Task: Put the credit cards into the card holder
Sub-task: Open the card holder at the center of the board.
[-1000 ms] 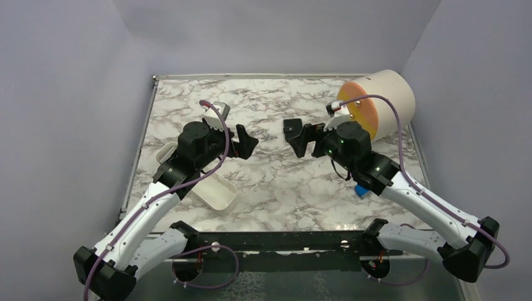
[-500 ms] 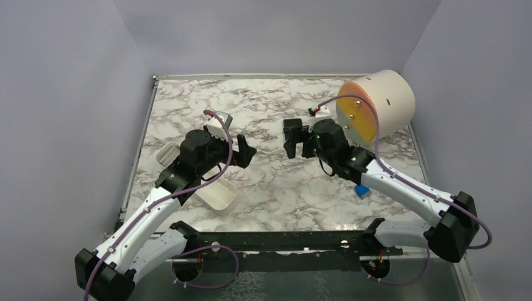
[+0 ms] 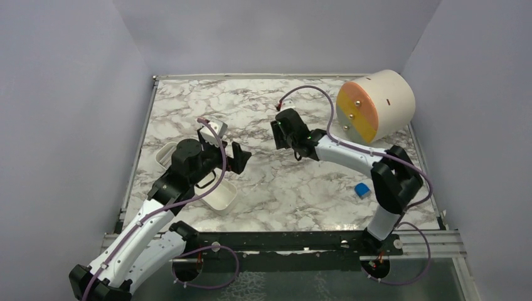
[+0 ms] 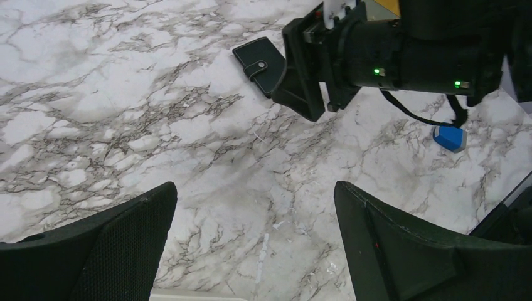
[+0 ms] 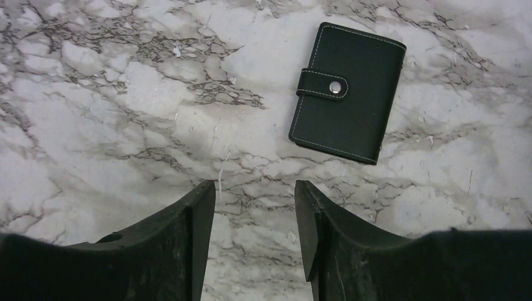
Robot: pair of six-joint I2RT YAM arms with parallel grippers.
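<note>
While the small flat black folding card holder (image 5: 347, 93) with a silver stud lies shut on the white marble table (image 5: 94, 94), the right gripper (image 5: 255, 194) hangs close by it, jaws partly apart, holding nothing. The left gripper (image 4: 254, 188) is spread wide and empty.

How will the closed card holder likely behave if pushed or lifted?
The card holder lies flat and thin on the marble table, so it would probably slide rather than tip. Its snapped strap suggests it would hold shut, fairly stiff, when lifted.
</note>
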